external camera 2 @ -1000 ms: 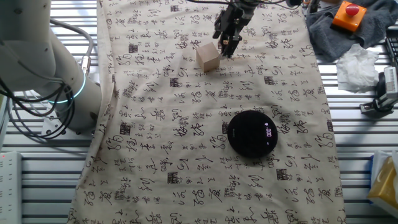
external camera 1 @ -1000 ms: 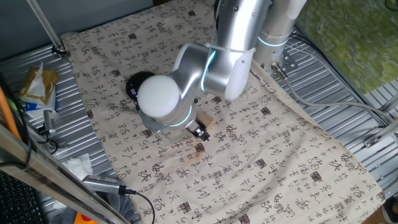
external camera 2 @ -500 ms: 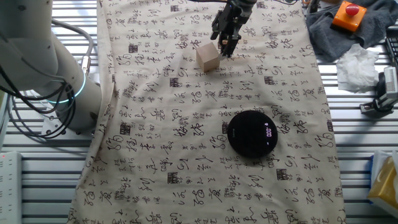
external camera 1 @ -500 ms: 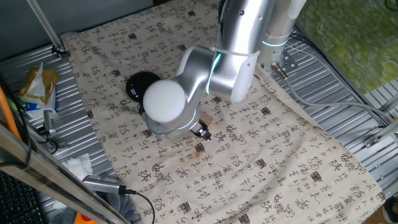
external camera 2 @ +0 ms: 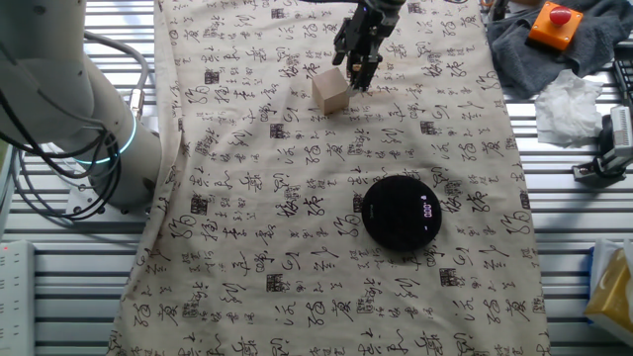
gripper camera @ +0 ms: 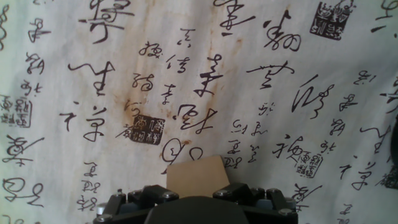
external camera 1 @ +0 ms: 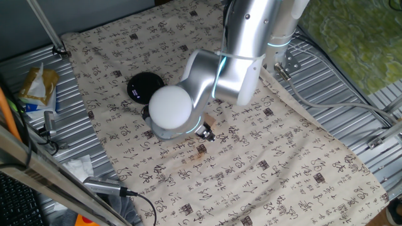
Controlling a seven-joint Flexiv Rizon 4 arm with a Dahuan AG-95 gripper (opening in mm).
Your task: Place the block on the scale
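change: gripper [external camera 2: 358, 71] has drifted slightly toward the block [external camera 2: 331, 92] | gripper: spread, holding nothing | block: on the desk cloth just beside the fingertips | scale [external camera 2: 401, 212]: well apart from gripper | meaning: likely still lining up; grasp not yet made

A cream cloth [external camera 2: 297, 247] printed with black calligraphy and small dark seal stamps covers the middle of the surface [external camera 2: 79, 307], which is ribbed grey metal. Brown stains [gripper camera: 134, 118] mark the cloth in the hand view. Just off the cloth's edge lie a grey rag [external camera 2: 524, 49] under an orange box with a red button [external camera 2: 557, 24], crumpled white tissue [external camera 2: 569, 104] beside the rag, and a yellow packet [external camera 1: 38, 85]. Black cables [external camera 1: 129, 194] trail near the cloth's corner.
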